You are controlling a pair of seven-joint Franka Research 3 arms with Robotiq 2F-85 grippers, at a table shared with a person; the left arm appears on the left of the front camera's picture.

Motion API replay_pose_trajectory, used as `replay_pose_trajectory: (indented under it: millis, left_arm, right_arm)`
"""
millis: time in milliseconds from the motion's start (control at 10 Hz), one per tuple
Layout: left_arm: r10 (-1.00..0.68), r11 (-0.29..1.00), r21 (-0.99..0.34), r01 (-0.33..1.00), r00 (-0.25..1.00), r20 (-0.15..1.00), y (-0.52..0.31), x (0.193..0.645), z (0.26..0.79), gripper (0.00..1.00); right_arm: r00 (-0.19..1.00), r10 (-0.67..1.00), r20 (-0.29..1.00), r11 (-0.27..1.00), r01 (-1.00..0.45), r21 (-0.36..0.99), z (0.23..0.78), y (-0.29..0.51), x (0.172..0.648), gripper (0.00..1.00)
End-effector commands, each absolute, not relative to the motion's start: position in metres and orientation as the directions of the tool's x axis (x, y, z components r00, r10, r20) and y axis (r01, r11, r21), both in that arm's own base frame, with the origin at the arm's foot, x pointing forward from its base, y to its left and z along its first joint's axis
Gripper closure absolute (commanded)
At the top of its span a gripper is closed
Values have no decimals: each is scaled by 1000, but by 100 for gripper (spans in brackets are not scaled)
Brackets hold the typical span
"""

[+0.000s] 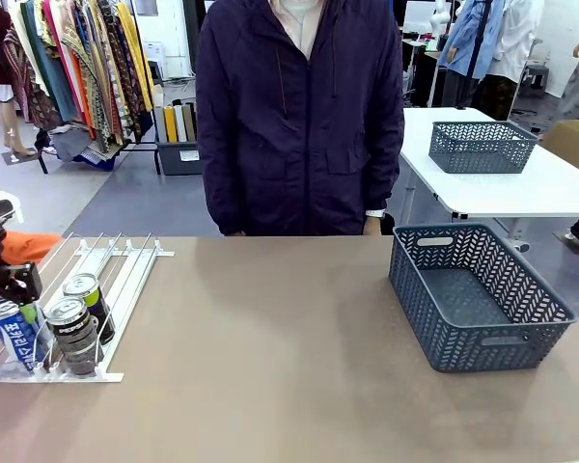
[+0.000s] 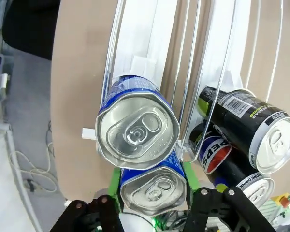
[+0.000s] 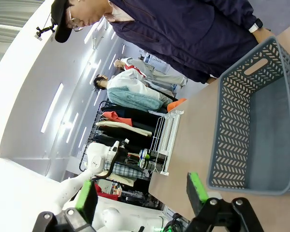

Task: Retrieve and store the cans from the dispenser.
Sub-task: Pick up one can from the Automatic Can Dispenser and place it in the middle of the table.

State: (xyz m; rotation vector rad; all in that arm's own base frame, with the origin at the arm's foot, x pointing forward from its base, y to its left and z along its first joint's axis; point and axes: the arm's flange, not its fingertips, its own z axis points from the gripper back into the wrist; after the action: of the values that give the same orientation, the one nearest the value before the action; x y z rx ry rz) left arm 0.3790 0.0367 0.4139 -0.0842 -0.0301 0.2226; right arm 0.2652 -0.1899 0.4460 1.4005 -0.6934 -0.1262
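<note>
4 cans sit at the dispenser's near end: 2 blue, 2 black. The left gripper clenches 1 blue can. The right gripper hangs released near 1 grey basket.

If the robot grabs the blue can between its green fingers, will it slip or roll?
The blue can looks smooth and shiny, so it might slip a little. Being round, it would likely roll on its side, though the rack probably keeps it in line. Tall and slim, it may tip if nudged.

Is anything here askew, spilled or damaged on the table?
Nothing spilled or damaged. Only the blue can held by the left tool leans more than the black cans beside it in the dispenser.
</note>
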Motion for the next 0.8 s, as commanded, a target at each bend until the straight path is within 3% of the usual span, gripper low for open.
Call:
replay_pose_trajectory:
  millis: [0,400,700]
  left_arm:
    - [246,968,-59,-244,969,20,33,379,406,100]
    - [235,971,-62,-231,970,64,32,374,425,100]
    - [172,984,-78,-162,976,132,33,341,509,100]
  right_arm:
    - [787,-492,372,181,-325,928,451,-190,268,0]
    - [787,-492,372,181,-325,928,451,-190,268,0]
    - [787,-492,372,181,-325,928,451,-190,268,0]
